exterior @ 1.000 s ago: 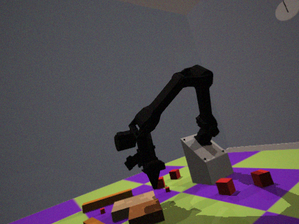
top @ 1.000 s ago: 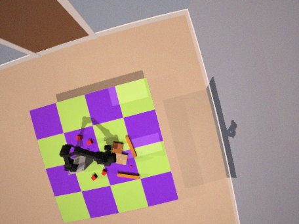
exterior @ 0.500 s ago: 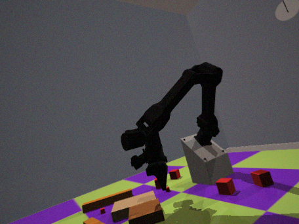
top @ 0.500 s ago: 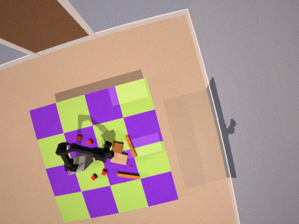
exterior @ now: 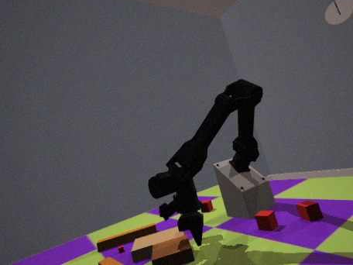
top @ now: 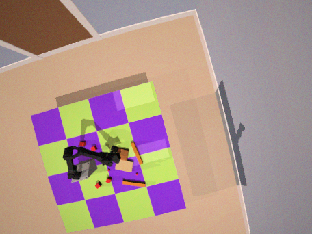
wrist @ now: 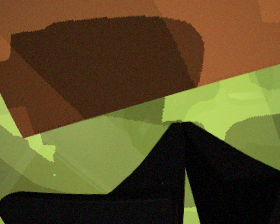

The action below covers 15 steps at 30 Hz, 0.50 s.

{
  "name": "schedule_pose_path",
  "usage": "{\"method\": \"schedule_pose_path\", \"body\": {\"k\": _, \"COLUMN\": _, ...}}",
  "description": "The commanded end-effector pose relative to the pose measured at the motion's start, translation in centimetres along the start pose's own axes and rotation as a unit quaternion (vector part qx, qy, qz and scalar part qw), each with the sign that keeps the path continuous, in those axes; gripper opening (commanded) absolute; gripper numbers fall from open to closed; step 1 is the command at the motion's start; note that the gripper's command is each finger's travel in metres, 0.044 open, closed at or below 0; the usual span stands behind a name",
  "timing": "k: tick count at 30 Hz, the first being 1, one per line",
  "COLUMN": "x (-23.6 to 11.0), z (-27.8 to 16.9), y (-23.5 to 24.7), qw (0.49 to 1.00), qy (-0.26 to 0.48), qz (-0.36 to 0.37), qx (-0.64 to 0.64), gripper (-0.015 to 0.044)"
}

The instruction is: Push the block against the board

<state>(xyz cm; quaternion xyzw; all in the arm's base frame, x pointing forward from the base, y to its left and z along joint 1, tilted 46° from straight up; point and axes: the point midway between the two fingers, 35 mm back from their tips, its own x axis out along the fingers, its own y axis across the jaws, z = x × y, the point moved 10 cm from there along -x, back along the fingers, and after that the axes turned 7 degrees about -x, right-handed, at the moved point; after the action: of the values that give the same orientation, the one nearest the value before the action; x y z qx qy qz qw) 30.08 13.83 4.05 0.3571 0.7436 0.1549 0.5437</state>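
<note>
My gripper (top: 116, 154) (exterior: 197, 238) (wrist: 180, 131) is shut and empty, its tip low over the checkered mat. It sits just beside one side of a brown square block (top: 124, 153) (exterior: 173, 250) (wrist: 125, 35); I cannot tell if it touches. A flat tan block (top: 124, 165) (exterior: 152, 239) lies against the brown block's far side. One orange board (top: 137, 152) lies just beyond the brown block, slanted. A second orange board (top: 134, 183) (exterior: 125, 236) lies apart, past the tan block.
The grey arm base (top: 84, 170) (exterior: 244, 192) stands on the purple and green mat (top: 137, 100). Several small red cubes lie around it, such as one (top: 82, 143), another (exterior: 266, 219) and a third (exterior: 309, 210). The tan table edge (top: 219, 96) is far off.
</note>
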Motion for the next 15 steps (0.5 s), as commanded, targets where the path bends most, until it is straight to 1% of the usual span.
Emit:
{"method": "schedule_pose_path", "body": {"k": 1, "x": 0.2, "z": 0.5, "y": 0.0, "qw": 1.000, "qy": 0.000, "qz": 0.000, "qx": 0.002, "gripper": 0.0000}}
{"method": "schedule_pose_path", "body": {"k": 15, "x": 0.2, "z": 2.8, "y": -0.3, "qw": 1.000, "qy": -0.001, "qz": 0.000, "qx": 0.002, "gripper": 0.0000}}
